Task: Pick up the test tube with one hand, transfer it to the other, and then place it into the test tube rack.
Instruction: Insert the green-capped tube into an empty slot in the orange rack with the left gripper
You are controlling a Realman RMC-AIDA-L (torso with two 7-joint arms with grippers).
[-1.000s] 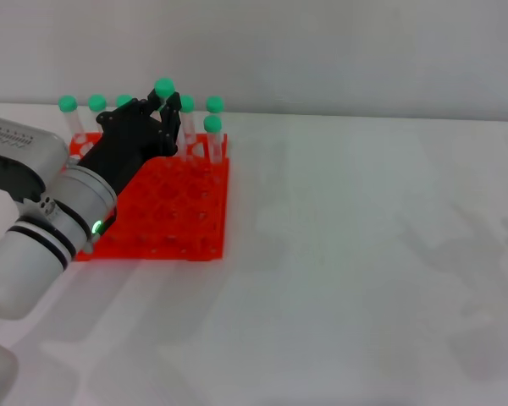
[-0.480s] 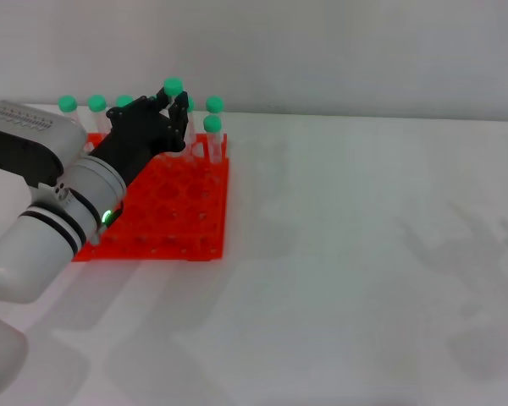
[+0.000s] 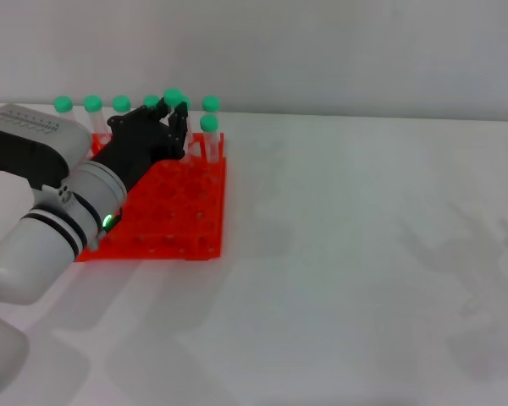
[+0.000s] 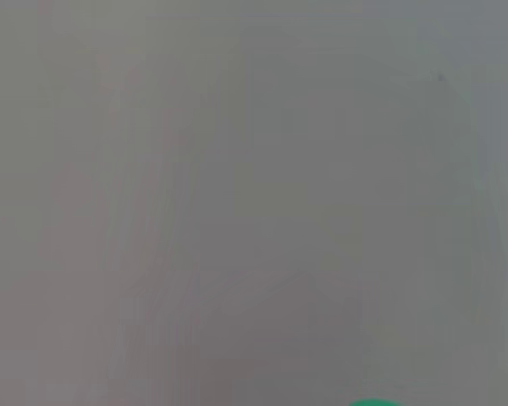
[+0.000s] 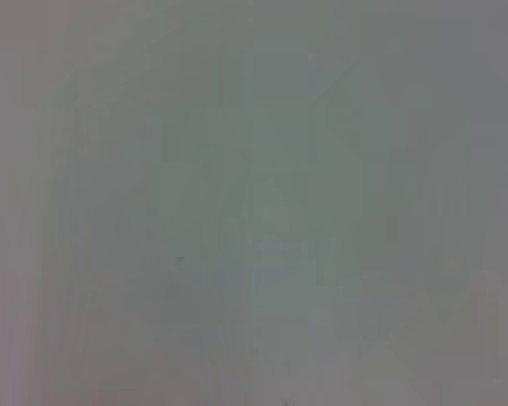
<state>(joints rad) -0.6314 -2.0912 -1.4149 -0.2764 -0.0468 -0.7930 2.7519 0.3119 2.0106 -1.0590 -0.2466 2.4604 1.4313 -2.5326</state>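
Head view: left end effector (image 3: 171,118) closed on test tube (image 3: 173,98) above far row of orange test tube rack (image 3: 186,220) on white worktop (image 3: 364,254), no legible writing; left wrist view: green cap edge (image 4: 372,403); right wrist view: blank.

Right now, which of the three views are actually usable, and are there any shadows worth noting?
Head view: usable, evenly lit, left hand at the test tube rack, soft shadows on the table. Left wrist view: blank grey, only a green sliver at one edge. Right wrist view: featureless grey.
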